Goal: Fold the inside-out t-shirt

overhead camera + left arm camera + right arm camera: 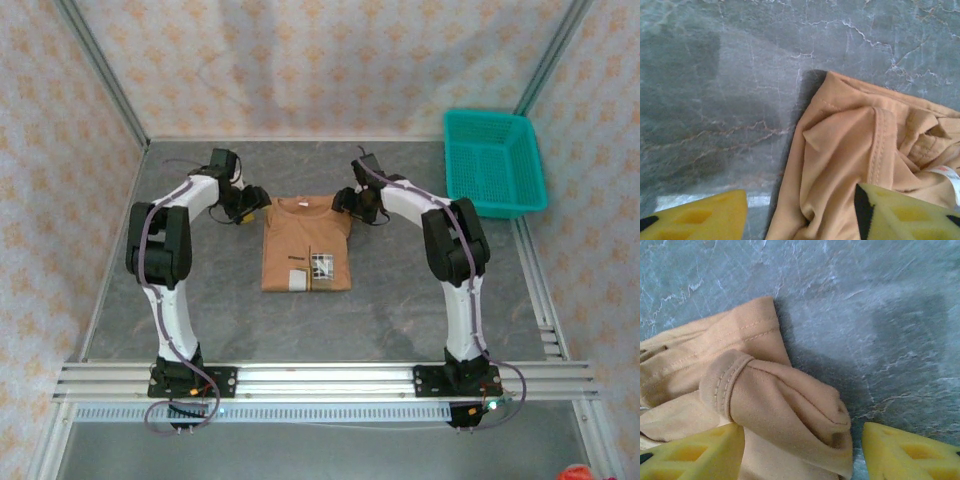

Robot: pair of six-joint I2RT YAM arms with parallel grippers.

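On table centre: folded t-shirt | white label, print unreadable | left jaws apart | right jaws apart

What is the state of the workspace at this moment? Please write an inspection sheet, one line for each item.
Surface: grey marbled table, bare around the shirt.
Job's things: tan t-shirt lies mid-table, folded into a compact rectangle, white label on top.
Clutter: teal mesh basket at the far right, apart from the shirt.
Grippers: left gripper at the shirt's far left corner, right gripper at its far right corner; both open, cloth between the yellow fingers, not pinched.
Cables: cables run along both arms, with loose loops at the bases.
Surroundings: patterned walls; metal rails at the near edge.
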